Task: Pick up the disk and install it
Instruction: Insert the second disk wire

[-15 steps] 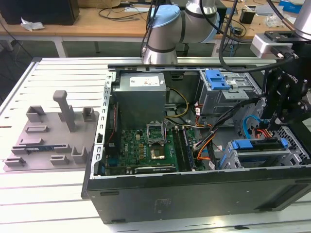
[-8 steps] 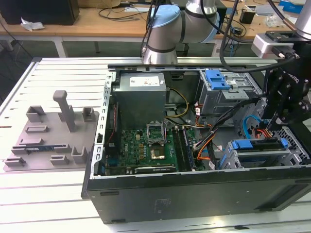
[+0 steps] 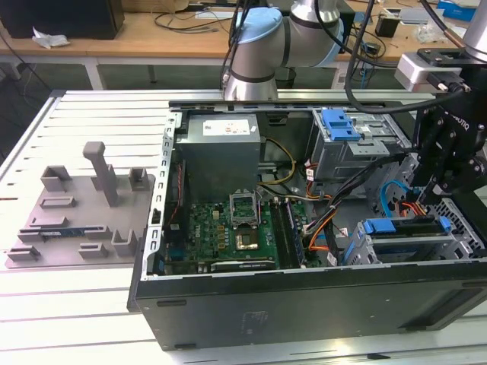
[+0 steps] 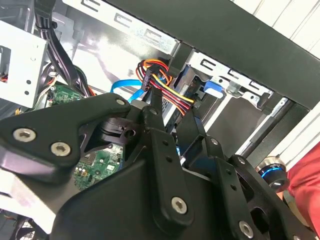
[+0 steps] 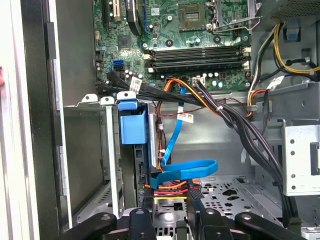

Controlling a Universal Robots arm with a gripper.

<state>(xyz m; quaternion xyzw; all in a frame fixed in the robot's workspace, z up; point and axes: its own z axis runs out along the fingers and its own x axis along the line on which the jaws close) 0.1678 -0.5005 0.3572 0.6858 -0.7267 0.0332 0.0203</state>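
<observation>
The jaws of the gripper point(image 3: 426, 192) stand slightly apart and empty, hanging just above the disk point(image 3: 401, 226), which sits edge-up in the drive cage point(image 3: 396, 251) of the computer case point(image 3: 266, 312), its long axis lying across the exterior view.

We see a pale slatted counter point(image 3: 84, 304), an open black computer case point(image 3: 304, 312) lying on it, a grey parts holder point(image 3: 76, 213) beside the case.
</observation>
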